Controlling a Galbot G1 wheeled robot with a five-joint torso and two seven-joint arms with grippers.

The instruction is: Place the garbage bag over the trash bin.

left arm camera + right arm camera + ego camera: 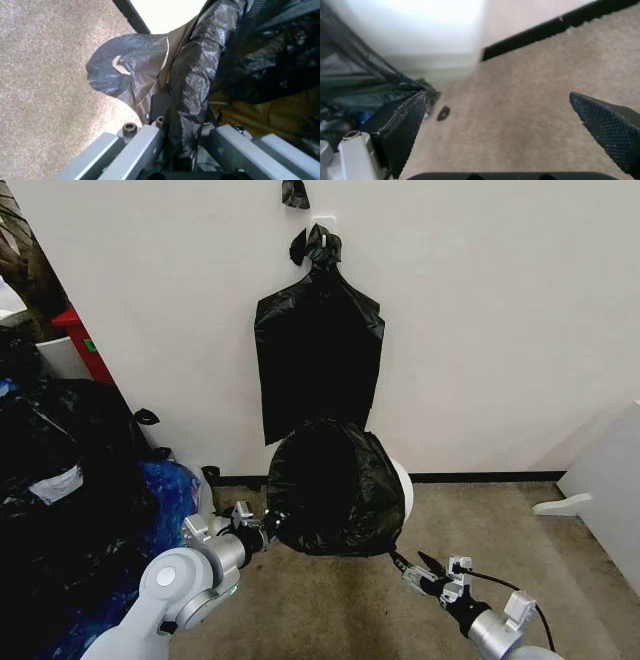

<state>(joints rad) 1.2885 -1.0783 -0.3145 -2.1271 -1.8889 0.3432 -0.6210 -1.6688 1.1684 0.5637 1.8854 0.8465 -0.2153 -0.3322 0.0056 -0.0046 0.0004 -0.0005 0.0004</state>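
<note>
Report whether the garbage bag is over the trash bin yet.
Mostly on. The garbage bag wraps the trash bin, leaving a white strip bare. The left gripper pinches its edge.

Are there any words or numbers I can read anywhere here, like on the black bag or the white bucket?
No, there is none to read.
The garbage bag is plain glossy black.
The trash bin shows plain white where it peeks out.
The flat black bags hanging on the wall carry no print.
The red thing by the wall has a small green mark, too small to read.
</note>
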